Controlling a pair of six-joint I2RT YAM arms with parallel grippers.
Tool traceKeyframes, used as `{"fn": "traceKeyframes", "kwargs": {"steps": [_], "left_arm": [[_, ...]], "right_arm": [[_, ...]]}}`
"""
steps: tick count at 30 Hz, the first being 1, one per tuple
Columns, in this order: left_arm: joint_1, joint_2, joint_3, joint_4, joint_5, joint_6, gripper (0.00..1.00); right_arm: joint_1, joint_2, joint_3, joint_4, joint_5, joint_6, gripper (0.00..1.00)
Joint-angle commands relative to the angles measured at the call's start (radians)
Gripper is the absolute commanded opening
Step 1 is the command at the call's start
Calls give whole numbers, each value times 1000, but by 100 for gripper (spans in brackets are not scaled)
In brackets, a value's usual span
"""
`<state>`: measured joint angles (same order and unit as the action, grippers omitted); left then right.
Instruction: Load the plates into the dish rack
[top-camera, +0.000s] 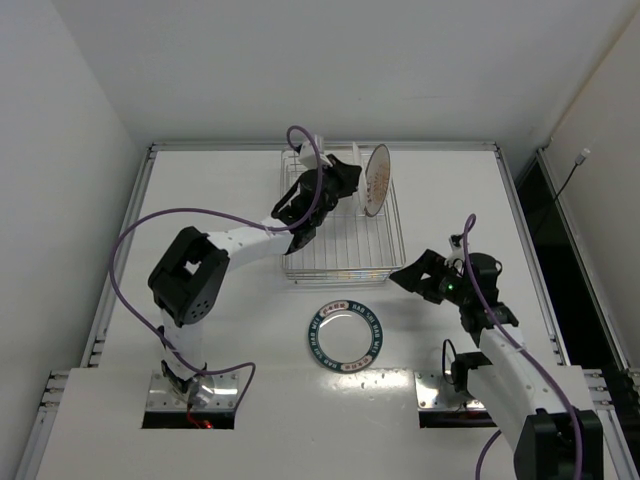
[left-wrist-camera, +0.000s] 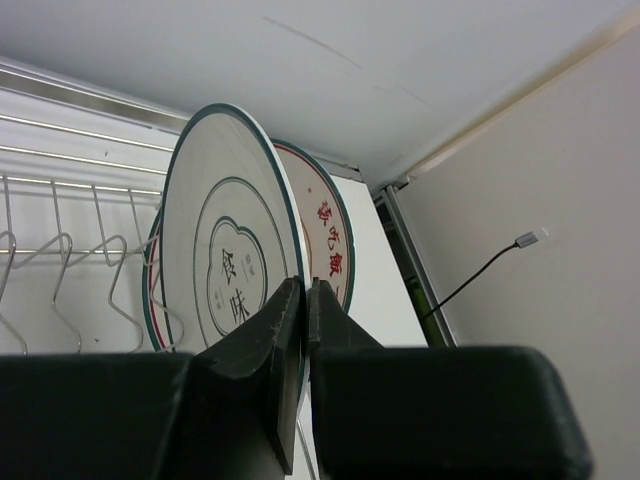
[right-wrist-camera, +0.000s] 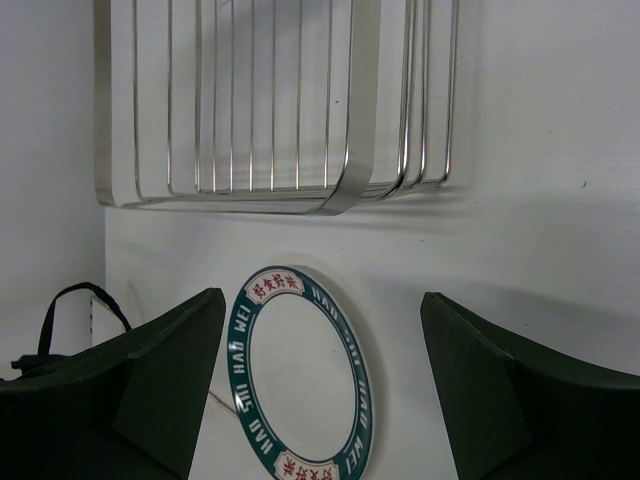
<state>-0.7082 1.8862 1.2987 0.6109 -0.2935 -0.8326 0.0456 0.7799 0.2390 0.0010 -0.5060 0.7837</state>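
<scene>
White room, white table, even light.
Here we go: a white table (top-camera: 220, 200) takes up the middle of the top view, with a pale metal rail (top-camera: 320, 146) running along its edge at 12 o'clock. Plain white walls (top-camera: 330, 60) close in at 9, 12 and 3 o'clock, softly lit, shadows faint. Over at 3 o'clock a dark gap (top-camera: 565, 240) separates table from wall, and a thin black cable (top-camera: 577, 166) with a pale tip hangs against that wall.

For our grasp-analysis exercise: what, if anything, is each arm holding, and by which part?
The left gripper pinches the white round plate with thin teal rings by its rim; the right gripper, open, holds nothing.
</scene>
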Motion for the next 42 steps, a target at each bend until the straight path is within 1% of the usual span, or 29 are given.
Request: {"fn": "traceKeyframes", "kwargs": {"steps": [1,3,5,6,8,9,10,12,14,16,26,31,33,35,37,38,39,42], "left_arm": [[-8,30,48,-6,7,-7,0],[-8,54,67,-49,27,-16,2],[-8,65,82,-71,37,-16,10],[-8,65,92,-83,37,-16,17],[-8,74,102,-101,51,-7,26],[-8,85,114,-112,51,3,28],[-8,85,132,-138,51,3,35],[-8,97,168,-178,51,3,40],[-8,106,177,-206,51,13,41],[-8,106,177,-215,51,13,46],[10,106,186,-258,60,13,47],[10,74,177,-269,103,4,51],[-2,35,166,-240,114,4,53],[-23,5,151,-229,114,62,57],[-75,-19,151,-256,114,136,59],[-98,-39,165,-285,79,220,63],[-144,-39,187,-313,26,260,67],[-207,-39,240,-431,-8,373,67]], "right_arm": [[-29,8,-10,68,-34,-3,77],[-38,9,-10,68,-54,-3,77],[-47,9,-20,77,-54,-3,77],[-47,9,-20,77,-63,-3,77],[-47,9,-20,77,-63,-3,77],[-47,9,-20,77,-63,-3,77],[-47,9,-20,77,-63,-3,77],[-47,9,-20,77,-63,-3,77],[-47,9,-20,77,-63,-3,77],[-47,9,-20,77,-63,-3,77],[-47,9,-20,77,-63,-3,77],[-47,9,-20,68,-63,-3,77],[-47,9,-20,68,-63,-3,77],[-47,18,-20,68,-63,-3,77],[-47,18,-20,68,-63,-3,77],[-47,9,-20,68,-63,-3,77],[-47,9,-11,54,-63,-3,77],[-47,-51,46,-7,-36,-50,77]]}}
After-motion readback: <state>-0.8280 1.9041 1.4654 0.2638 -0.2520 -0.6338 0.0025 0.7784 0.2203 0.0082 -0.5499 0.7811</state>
